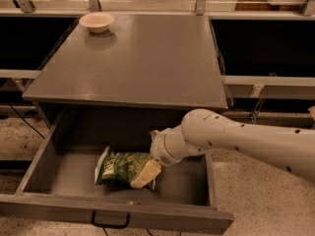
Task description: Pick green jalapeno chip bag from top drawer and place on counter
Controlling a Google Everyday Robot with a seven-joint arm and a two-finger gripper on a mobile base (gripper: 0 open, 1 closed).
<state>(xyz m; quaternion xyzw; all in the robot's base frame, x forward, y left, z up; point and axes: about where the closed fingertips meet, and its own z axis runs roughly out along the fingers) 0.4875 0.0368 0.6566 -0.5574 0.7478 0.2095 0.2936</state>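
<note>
The green jalapeno chip bag (119, 167) lies on the floor of the open top drawer (43, 157), near its middle. My gripper (144, 175) reaches down into the drawer from the right, on the end of the white arm (231, 139). It sits at the right end of the bag, touching or overlapping it. The drawer's black pull handle (110, 222) shows on its front panel at the bottom. The grey counter (142, 63) lies above the drawer.
A small cream bowl (96, 21) stands at the counter's far left corner. Dark shelving and metal rails flank the cabinet on both sides. Speckled floor (256, 200) shows to the right of the drawer and below it.
</note>
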